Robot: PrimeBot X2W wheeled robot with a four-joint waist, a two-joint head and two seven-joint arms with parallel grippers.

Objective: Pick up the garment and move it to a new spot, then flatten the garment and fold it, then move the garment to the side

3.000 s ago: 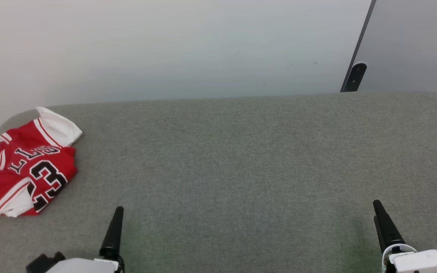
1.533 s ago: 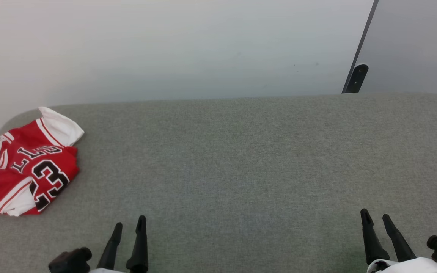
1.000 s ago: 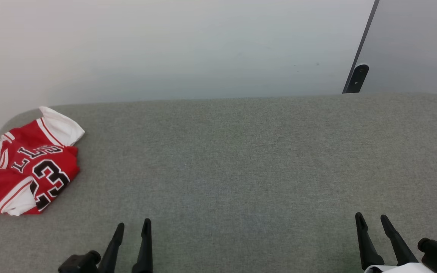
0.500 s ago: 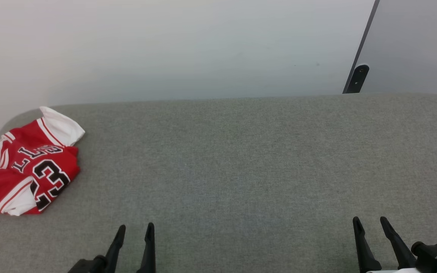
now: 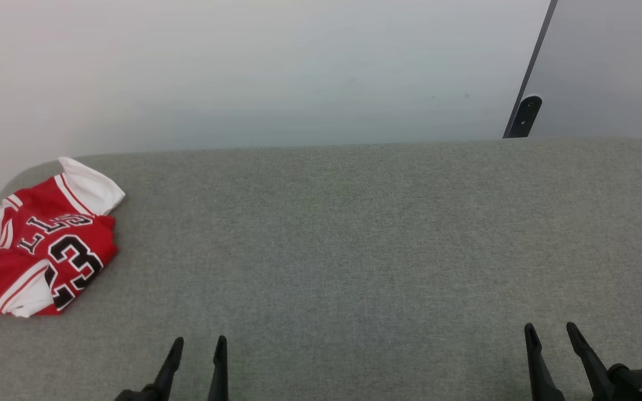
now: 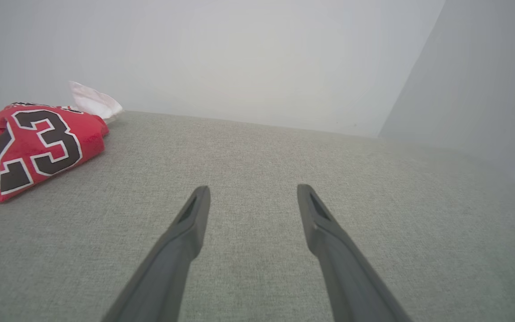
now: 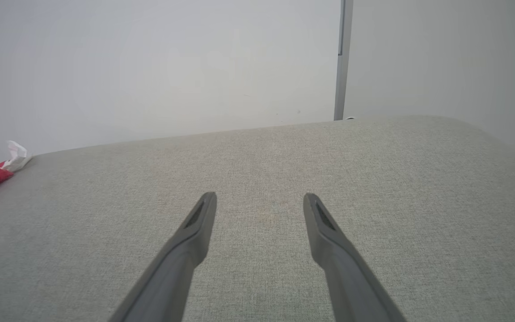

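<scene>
Grey fabric surface (image 5: 354, 234) spans the frame. Red garment (image 5: 42, 245), a loosely folded bundle, lies at the surface's left end, long axis running near-left to far-right. Left gripper (image 5: 199, 341) at the surface's near edge, jaws spread, empty; the garment lies ahead-left of it. Right gripper (image 5: 549, 328) towards the surface's right end, also spread and empty, well apart. Left arm is nearer.

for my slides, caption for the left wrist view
Open left gripper above grey fabric surface, bundled red-and-white jersey shirt to its left
</scene>
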